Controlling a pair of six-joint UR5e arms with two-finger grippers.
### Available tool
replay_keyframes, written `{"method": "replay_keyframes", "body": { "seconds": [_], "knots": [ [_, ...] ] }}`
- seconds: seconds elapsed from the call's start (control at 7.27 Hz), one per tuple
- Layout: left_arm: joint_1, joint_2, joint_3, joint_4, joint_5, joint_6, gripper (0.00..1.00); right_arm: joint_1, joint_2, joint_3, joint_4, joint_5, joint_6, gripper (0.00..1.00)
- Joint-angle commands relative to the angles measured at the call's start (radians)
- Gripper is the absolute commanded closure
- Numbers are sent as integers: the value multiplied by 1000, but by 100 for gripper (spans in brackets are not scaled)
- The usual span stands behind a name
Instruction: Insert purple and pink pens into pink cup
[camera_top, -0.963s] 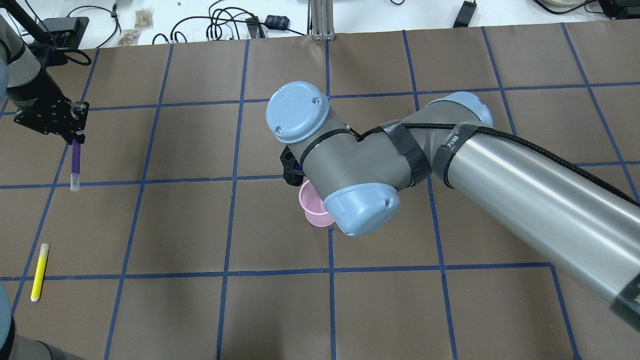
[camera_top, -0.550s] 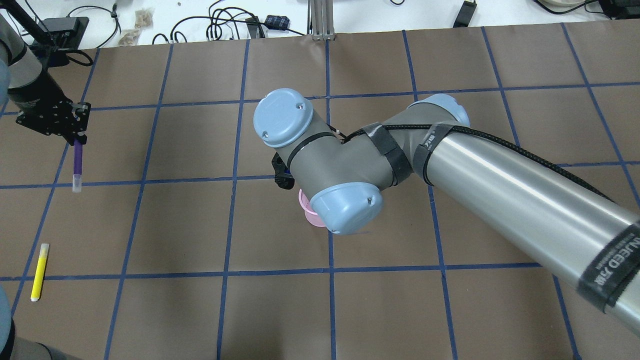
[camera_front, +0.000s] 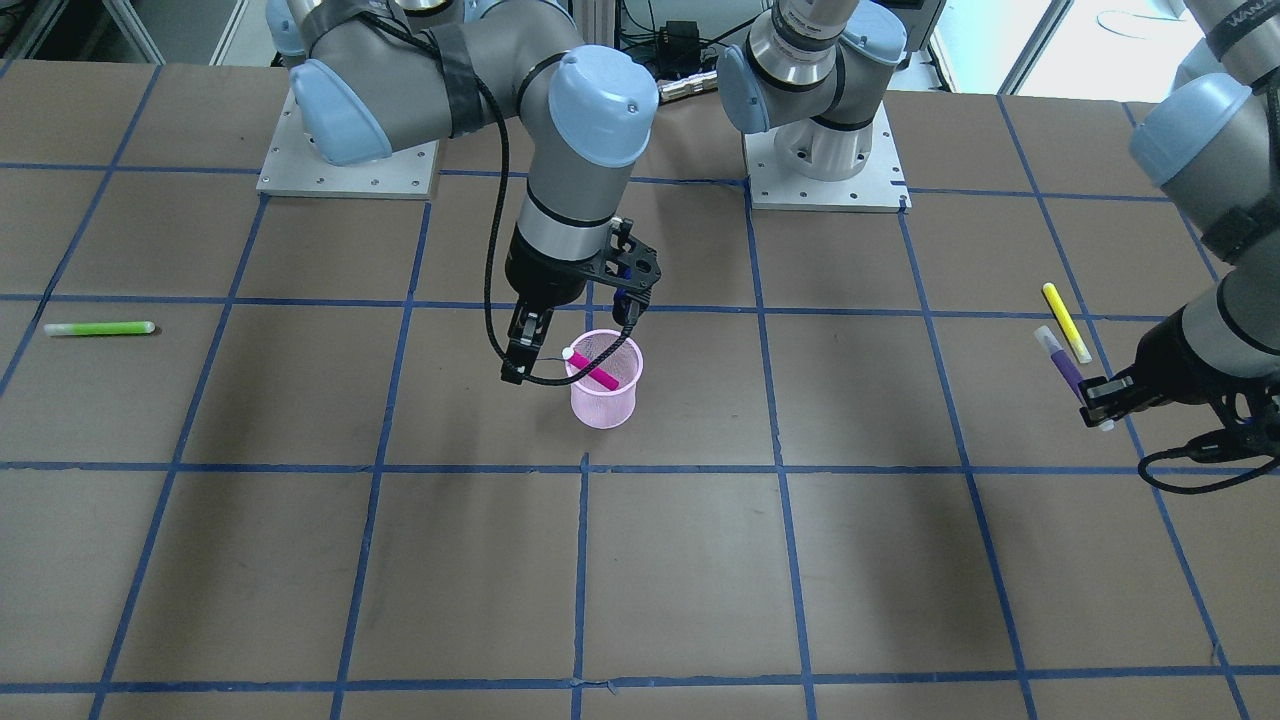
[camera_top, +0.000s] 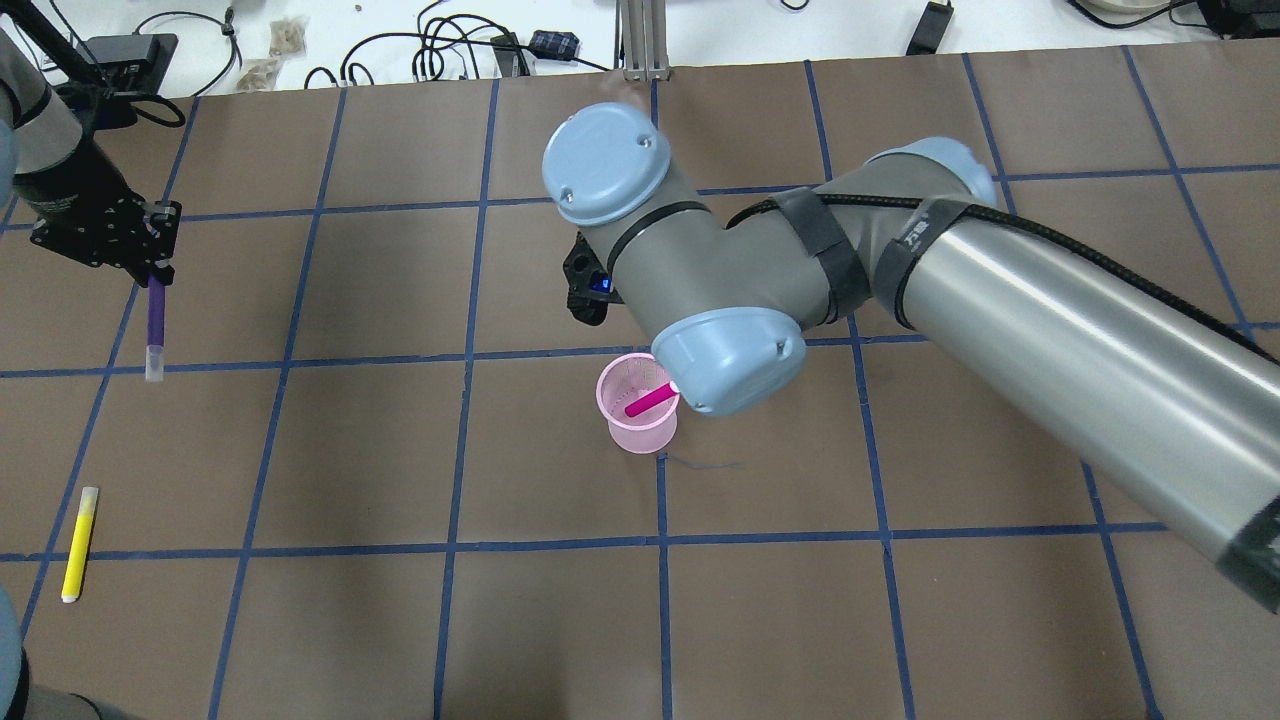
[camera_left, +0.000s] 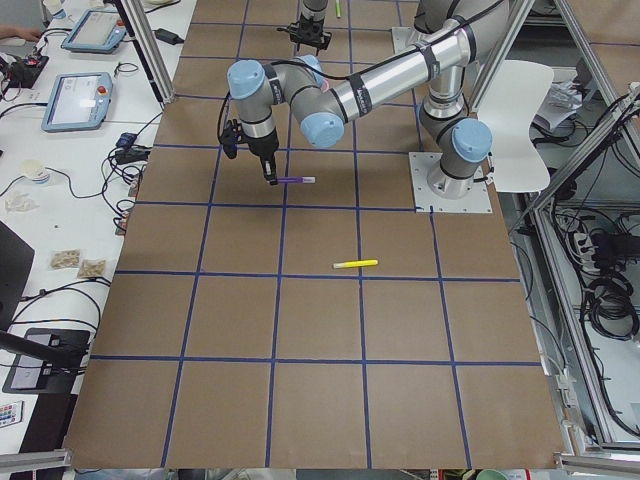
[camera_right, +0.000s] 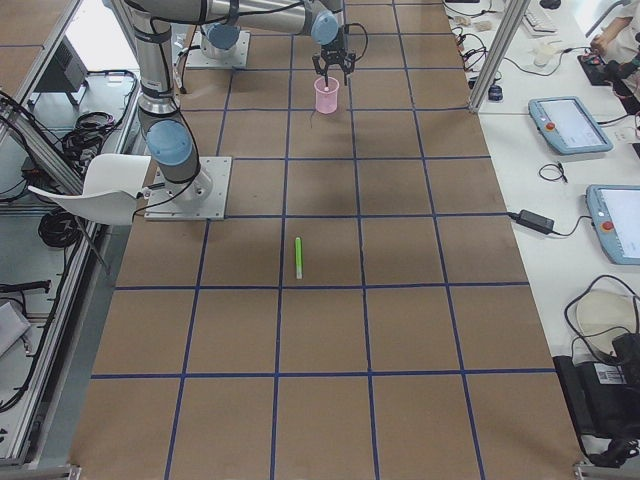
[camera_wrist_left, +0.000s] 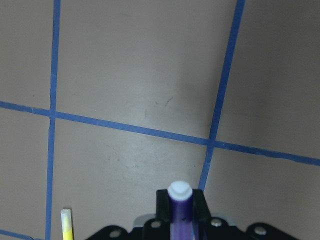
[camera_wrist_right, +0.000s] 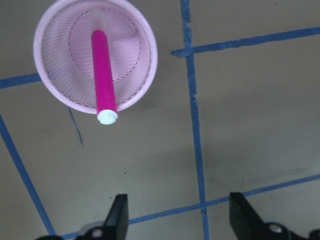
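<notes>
The pink mesh cup (camera_front: 604, 398) stands upright near the table's middle, also in the overhead view (camera_top: 637, 428) and the right wrist view (camera_wrist_right: 50, 75). A pink pen (camera_front: 596, 371) leans inside it, its white end over the rim (camera_wrist_right: 102, 75). My right gripper (camera_front: 575, 325) is open and empty, above and just behind the cup (camera_wrist_right: 180, 220). My left gripper (camera_top: 155, 280) is shut on a purple pen (camera_top: 155, 320) and holds it above the table at my far left; the pen also shows in the front view (camera_front: 1062, 365) and the left wrist view (camera_wrist_left: 180, 210).
A yellow pen (camera_top: 78, 543) lies on the table near my left gripper, also in the front view (camera_front: 1066, 322). A green pen (camera_front: 98, 328) lies far to my right. Cables (camera_top: 450, 50) lie beyond the table's far edge.
My right arm has drawn back from over the cup, and the cup now shows whole with the pink pen leaning in it. The left gripper with the purple pen has hardly moved.
</notes>
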Motion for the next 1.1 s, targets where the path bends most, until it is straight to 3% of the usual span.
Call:
{"method": "replay_keyframes", "body": {
  "seconds": [0.0,0.28,0.69,0.83,0.96],
  "knots": [
    [-83,34,11,18,-49,-118,100,-129,-107,-17,13,116,9,2],
    [-295,45,-5,160,-51,-327,100,-264,-210,-17,39,141,45,0],
    [-537,31,-35,338,-49,-606,100,-314,-266,-7,60,141,438,0],
    [-588,29,-77,389,-49,-698,100,-314,-284,-7,132,145,622,0],
    [-636,19,-122,474,-49,-790,100,-314,-296,-9,242,233,757,0]
  ]
}}
